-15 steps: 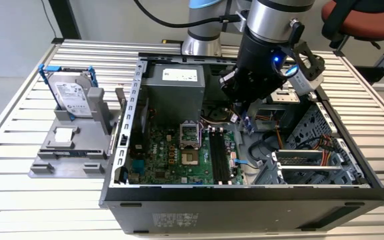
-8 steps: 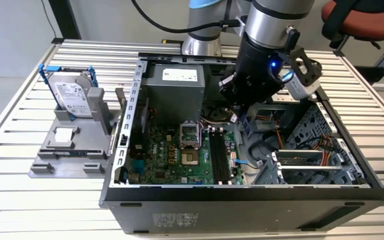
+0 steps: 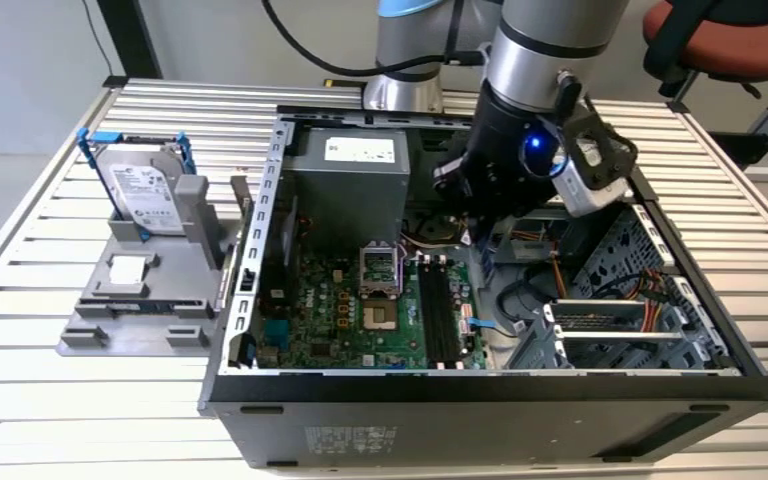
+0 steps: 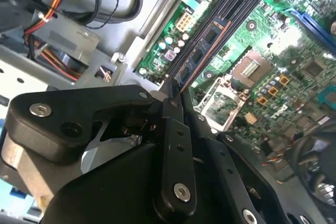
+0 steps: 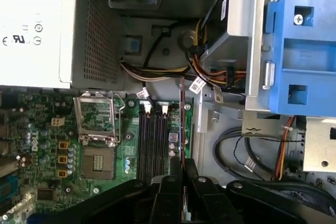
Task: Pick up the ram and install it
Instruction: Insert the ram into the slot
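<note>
In the exterior view, we see the arm (image 3: 544,60) reaching down steeply into the open computer case (image 3: 491,385), its gripper (image 3: 471,195) low over the motherboard (image 3: 357,310) near the case's rear wall, just above the far end of the black memory slots (image 3: 440,315). The hard drive (image 3: 144,190) stands in its grey holder (image 3: 144,290) on the table (image 3: 37,400), well apart.

In the second wrist view, we find the gripper (image 4: 172,95) pressed together on the ram (image 4: 202,48), pinching one end so the stick runs edge-on along the memory slots (image 4: 231,3). We judge this hold keeps its lower edge parallel to a slot for seating.

In the first wrist view, the ram (image 5: 182,114) appears as a thin vertical edge rising from the gripper (image 5: 182,169), beside the slots (image 5: 155,140) on their drive-cage side; whether it touches a slot we cannot tell.
</note>
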Robot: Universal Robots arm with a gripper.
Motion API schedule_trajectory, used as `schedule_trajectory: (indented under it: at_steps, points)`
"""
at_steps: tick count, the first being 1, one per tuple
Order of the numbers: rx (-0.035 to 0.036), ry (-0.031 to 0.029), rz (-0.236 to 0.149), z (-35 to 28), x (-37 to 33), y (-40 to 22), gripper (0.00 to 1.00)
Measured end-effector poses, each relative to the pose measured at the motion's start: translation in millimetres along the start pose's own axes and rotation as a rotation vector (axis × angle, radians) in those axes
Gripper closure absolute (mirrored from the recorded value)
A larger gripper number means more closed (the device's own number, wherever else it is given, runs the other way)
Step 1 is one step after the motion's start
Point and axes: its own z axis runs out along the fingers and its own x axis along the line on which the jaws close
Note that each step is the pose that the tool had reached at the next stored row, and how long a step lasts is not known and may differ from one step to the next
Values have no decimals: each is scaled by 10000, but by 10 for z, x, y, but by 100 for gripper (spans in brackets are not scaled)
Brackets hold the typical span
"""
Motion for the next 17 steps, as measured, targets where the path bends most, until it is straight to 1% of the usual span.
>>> schedule_trajectory:
  at_steps: [2,3,10,13,17]
  points:
    - [45,-4,194,21,0,-1,100]
    - [49,-4,241,34,1,-1,100]
    - [52,3,265,155,11,-6,100]
    - [56,5,265,202,12,-24,100]
    - [58,5,265,273,14,-30,100]
